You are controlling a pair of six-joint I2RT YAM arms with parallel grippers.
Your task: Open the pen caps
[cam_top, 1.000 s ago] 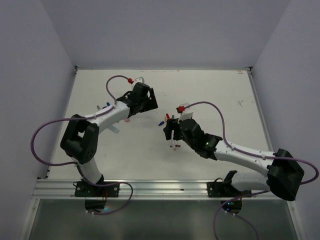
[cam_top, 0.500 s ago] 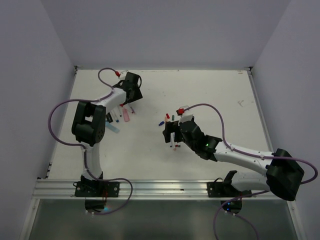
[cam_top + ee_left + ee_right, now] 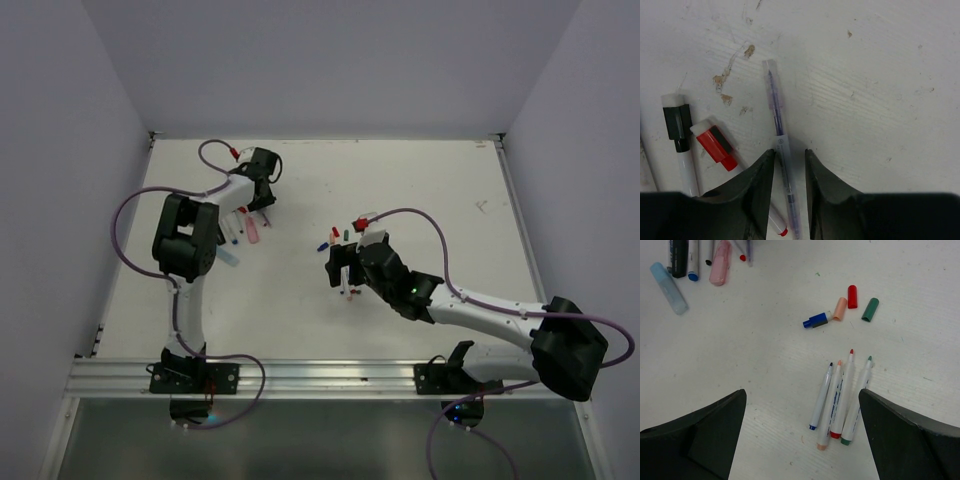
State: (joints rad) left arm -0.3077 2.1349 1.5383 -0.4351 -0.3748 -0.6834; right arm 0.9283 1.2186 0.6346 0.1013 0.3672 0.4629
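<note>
Pen cap [image 3: 772, 85], clear, upper centre: pinch purple pen [image 3: 776, 115] squarely with left gripper [image 3: 789, 154], now straddling it unclenched; bring right gripper [image 3: 801, 392], spread empty, to pull.

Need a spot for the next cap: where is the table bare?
Bare: the strip between the capped pens and the loose caps; also the far right of the table. Crowded: around the four open pens.
</note>
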